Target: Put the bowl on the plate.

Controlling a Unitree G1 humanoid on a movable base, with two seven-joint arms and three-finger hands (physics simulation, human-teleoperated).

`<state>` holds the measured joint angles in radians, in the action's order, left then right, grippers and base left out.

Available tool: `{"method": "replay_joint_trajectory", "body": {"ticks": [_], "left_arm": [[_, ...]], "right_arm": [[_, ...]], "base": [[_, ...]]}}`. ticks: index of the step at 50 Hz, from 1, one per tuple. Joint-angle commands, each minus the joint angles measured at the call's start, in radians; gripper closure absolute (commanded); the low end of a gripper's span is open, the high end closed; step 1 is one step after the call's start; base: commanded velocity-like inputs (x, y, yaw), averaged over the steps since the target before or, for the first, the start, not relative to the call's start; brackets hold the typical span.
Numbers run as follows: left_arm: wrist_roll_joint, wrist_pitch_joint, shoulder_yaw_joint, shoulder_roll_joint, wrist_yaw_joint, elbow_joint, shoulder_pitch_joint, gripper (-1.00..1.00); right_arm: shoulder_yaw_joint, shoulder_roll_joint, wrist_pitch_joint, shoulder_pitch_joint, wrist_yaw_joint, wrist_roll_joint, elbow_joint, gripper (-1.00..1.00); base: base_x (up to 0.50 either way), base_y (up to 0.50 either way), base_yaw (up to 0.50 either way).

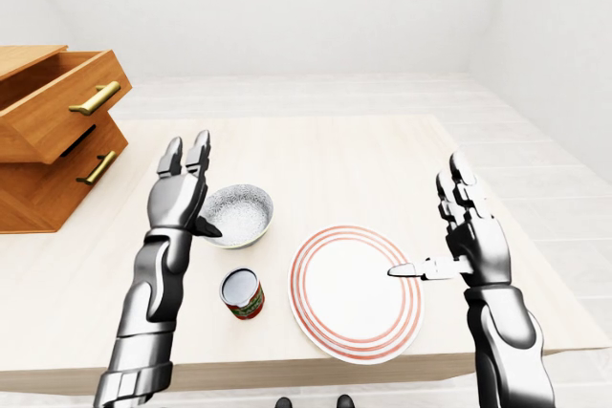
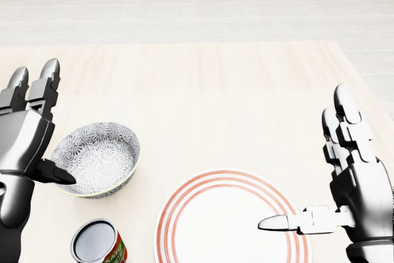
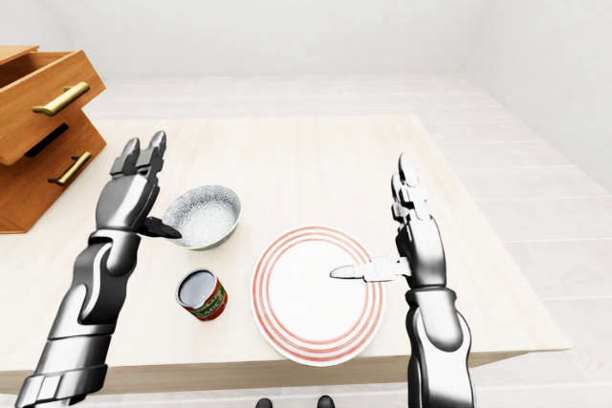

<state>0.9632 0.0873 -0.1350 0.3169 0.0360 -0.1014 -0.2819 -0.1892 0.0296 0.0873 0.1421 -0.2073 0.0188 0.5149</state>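
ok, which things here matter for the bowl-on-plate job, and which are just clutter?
Job: bowl; plate; left hand, open by the bowl.
Clutter: can; wooden drawer unit.

Bowl-to-plate gap: bare pale wooden surface (image 2: 209, 103) between grey-patterned ceramic bowl (image 2: 98, 155) and red-ringed white plate (image 2: 228, 232); I can pass.
Head view, lower left: open red-labelled tin can (image 2: 98, 242) just below the bowl, near the plate's rim, blocks there.
Over plate: thumb of my right hand (image 2: 360, 195) juts above its right part.
Surface toward top: free.
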Motion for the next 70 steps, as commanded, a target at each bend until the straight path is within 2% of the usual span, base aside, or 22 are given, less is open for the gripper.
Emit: {"method": "replay_joint_trajectory", "body": {"ticks": [1,7,8,11,15,19,25,44,49,58,70], "left_arm": [[0.114,0.0,0.005,0.023,0.058,-0.009,0.02,-1.0],[0.149,0.0,0.004,0.016,0.091,-0.01,0.032,-1.0],[0.176,0.0,0.011,0.023,0.118,-0.012,0.056,-1.0],[0.178,0.0,0.005,0.021,0.1,0.001,0.064,-1.0],[0.19,0.0,0.009,0.021,0.12,-0.021,0.078,-1.0],[0.241,0.0,0.024,0.032,0.169,-0.061,0.088,-1.0],[0.264,0.0,0.019,0.029,0.176,-0.068,0.093,-1.0],[0.402,0.0,0.053,0.033,0.286,-0.165,0.084,-1.0],[0.462,0.0,0.072,0.032,0.364,-0.205,0.074,-1.0],[0.471,0.0,0.081,0.026,0.366,-0.187,0.097,-1.0],[0.484,0.0,0.083,0.031,0.391,-0.227,0.079,-1.0]], "right_arm": [[0.005,-0.003,0.0,0.002,0.001,0.005,-0.032,-1.0],[0.002,-0.001,0.0,0.003,0.0,-0.002,-0.046,-1.0],[0.002,-0.001,0.0,0.005,-0.001,-0.003,-0.049,-1.0],[0.001,0.0,0.0,0.006,-0.002,-0.003,-0.053,-1.0],[0.002,0.001,0.0,0.007,-0.004,-0.004,-0.057,-1.0],[0.011,0.001,0.0,0.002,-0.002,0.005,-0.071,-1.0],[0.012,0.002,0.0,-0.002,0.0,0.005,-0.074,-1.0],[0.016,0.004,0.0,0.001,0.004,0.01,-0.074,-1.0],[0.016,0.003,0.0,0.005,0.001,0.01,-0.076,-1.0],[0.008,0.006,0.0,-0.004,-0.001,0.005,-0.085,-1.0],[0.011,0.006,0.0,0.0,-0.001,0.01,-0.064,-1.0]], "base": [[0.0,0.0,0.0],[0.0,0.0,0.0],[0.0,0.0,0.0],[0.0,0.0,0.0],[0.0,0.0,0.0],[0.0,0.0,0.0],[0.0,0.0,0.0],[0.0,0.0,0.0],[0.0,0.0,0.0],[0.0,0.0,0.0],[0.0,0.0,0.0]]}}
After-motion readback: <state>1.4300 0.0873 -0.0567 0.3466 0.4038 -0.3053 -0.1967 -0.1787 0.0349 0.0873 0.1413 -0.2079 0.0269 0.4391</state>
